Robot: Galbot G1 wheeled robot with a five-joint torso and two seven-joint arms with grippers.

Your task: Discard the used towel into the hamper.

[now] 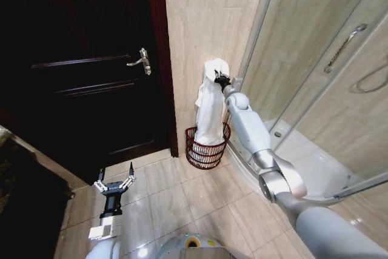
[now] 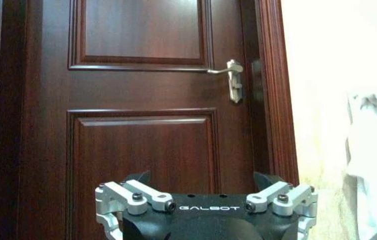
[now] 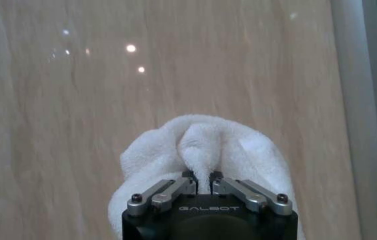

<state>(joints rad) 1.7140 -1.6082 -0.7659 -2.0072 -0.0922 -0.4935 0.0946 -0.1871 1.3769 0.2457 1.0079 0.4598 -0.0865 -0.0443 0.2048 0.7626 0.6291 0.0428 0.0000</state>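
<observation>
While our right arm reached out toward the tiled wall, our right gripper (image 1: pixel 220 79) had its two fingers pinched together on a fold of the white towel (image 1: pixel 210 110), clamped at the towel's upper end. Seen from the right wrist, the right gripper (image 3: pixel 202 176) bit into a soft, rounded bunch of terry cloth (image 3: pixel 202 145) that bulged up around the fingertips, with the beige marbled wall close behind it. From the head camera the towel hung down from that grip as a long, narrow white drape, thick and fluffy, gathered into a knot-like lump at the top and falling in loose vertical folds. Its lower end reached down inside the hamper (image 1: pixel 207 147), a small round basket of dark reddish-brown open weave, wider at the rim, standing on the floor tiles against the wall between the dark wooden door (image 1: pixel 91 71) and the glass shower enclosure (image 1: pixel 321 83). We could not tell whether the towel's tip touched the basket's bottom.

Our left gripper (image 1: pixel 115 181) hung low over the floor tiles, well apart from the hamper, with its fingers spread open and holding nothing. From the left wrist we faced the door and its metal handle (image 2: pixel 232 80), with the towel's edge (image 2: pixel 375 150) at the side.
</observation>
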